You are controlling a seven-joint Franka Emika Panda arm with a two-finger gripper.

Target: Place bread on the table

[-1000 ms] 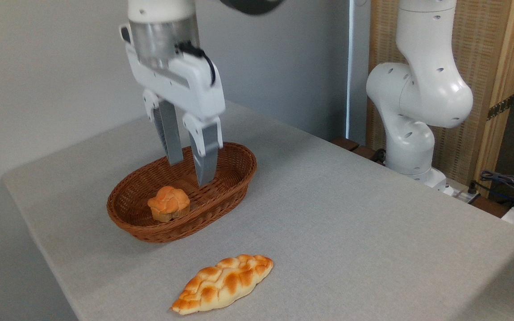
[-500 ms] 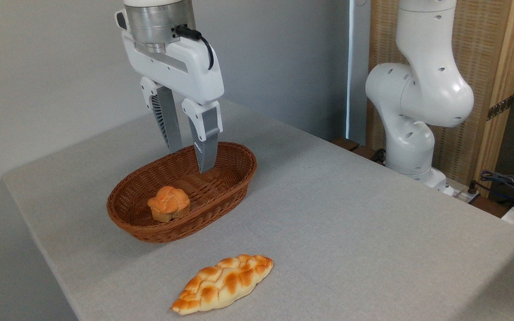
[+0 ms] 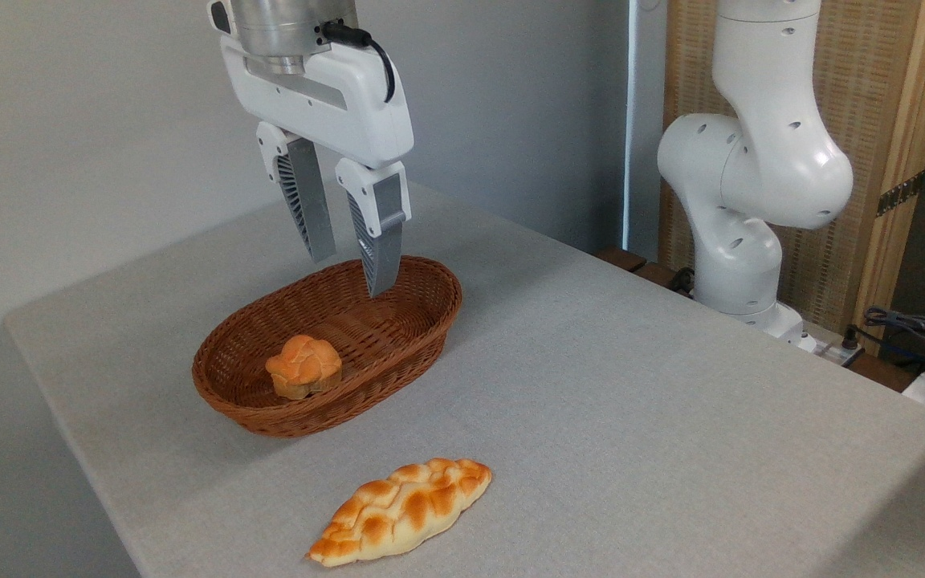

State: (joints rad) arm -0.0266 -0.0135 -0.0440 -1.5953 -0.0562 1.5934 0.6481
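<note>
On the left side of the grey table [image 3: 631, 401], a brown wicker basket [image 3: 422, 321] sat with a small round orange bun [image 3: 303, 366] inside it, toward its near end. Above the basket's far end hung the gripper [image 3: 350, 273], its two grey fingers [image 3: 382, 249] pointing down and parted wide, with nothing between them; the tips were well above the rim, touching neither basket nor bun. Nearer the front edge and a bit further right, the bread [image 3: 402, 509] lay flat on the cloth, well apart from the basket and from the claw, slanting from lower left to upper right. Further right, at the table's far side, stood the arm's white base [image 3: 739, 241]. Judging by this, the placing step looked finished: the loaf was already out on the table and released. The next move seemed to call only for clearing the empty claw up and away.
</note>
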